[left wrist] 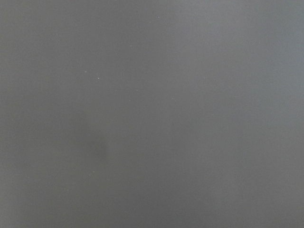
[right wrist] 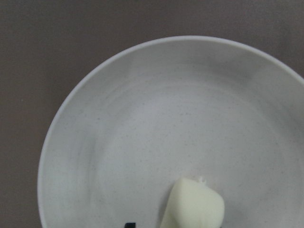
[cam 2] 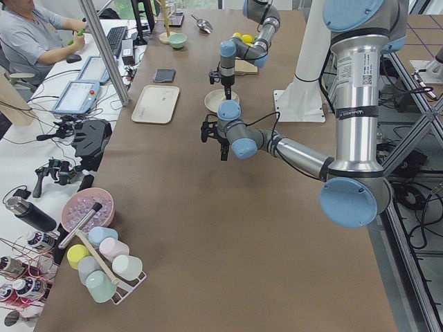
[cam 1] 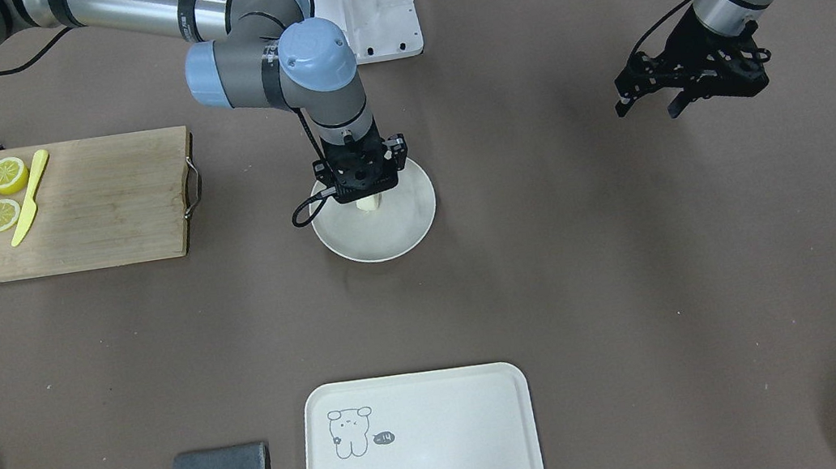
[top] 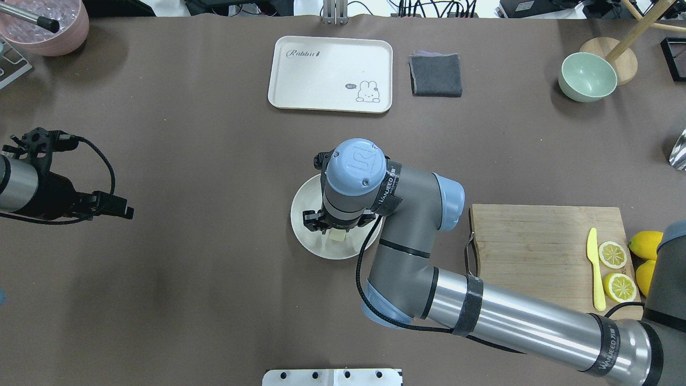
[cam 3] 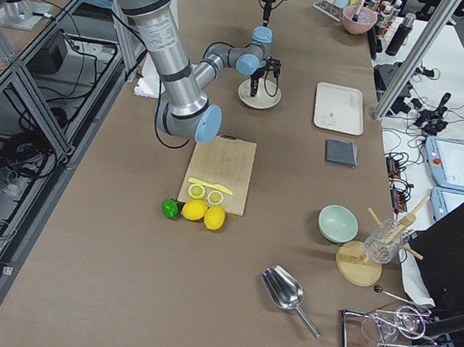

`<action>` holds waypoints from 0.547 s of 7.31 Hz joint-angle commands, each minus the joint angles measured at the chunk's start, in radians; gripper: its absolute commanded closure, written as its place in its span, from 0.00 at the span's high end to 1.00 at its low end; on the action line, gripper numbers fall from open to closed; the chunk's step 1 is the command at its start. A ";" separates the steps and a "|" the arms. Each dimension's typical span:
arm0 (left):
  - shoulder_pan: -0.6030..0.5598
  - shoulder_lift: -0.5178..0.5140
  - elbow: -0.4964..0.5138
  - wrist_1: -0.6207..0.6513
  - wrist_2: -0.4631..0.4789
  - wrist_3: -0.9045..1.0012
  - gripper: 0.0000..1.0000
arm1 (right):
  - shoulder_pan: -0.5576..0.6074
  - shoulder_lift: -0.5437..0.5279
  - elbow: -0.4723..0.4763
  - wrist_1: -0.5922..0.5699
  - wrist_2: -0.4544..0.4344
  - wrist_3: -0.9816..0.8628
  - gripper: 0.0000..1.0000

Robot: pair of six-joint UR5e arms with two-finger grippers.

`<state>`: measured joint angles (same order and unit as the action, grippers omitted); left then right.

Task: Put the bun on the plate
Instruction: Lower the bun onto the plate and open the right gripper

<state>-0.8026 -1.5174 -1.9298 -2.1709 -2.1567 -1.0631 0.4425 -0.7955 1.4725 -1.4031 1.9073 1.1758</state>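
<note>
My right claw (cam 1: 367,197) hangs straight down over the plate (cam 1: 409,227), mid-frame in the front view. The bun (right wrist: 194,206), a smooth, pale cream lump with rounded corners, shows at the bottom edge of my wrist view, over the plate's speckled inside. My fingers are opening, not pinching it. My left claw (cam 1: 649,106) hangs spread at upper right.

Even, diffuse light from above falls on the matte brown bench (cam 1: 637,277), leaving only soft, faint shadows under the arms. A mild sheen runs along the silver arm tube (top: 525,316) at the overhead view's lower right. The left wrist view is flat, featureless grey, while the right wrist view shows the round off-white plate (right wrist: 95,142) and pale cream bun (right wrist: 194,206) slightly soft.
</note>
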 commanded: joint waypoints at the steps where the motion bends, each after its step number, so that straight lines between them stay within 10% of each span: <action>1: -0.001 -0.007 0.003 0.000 0.000 0.000 0.97 | 0.024 -0.004 0.031 0.001 -0.001 0.004 1.00; 4: -0.073 0.009 0.005 0.008 -0.052 0.061 0.97 | 0.109 -0.150 0.246 -0.049 0.048 -0.015 1.00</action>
<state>-0.8305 -1.5192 -1.9274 -2.1682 -2.1778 -1.0468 0.5101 -0.8639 1.6004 -1.4232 1.9276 1.1686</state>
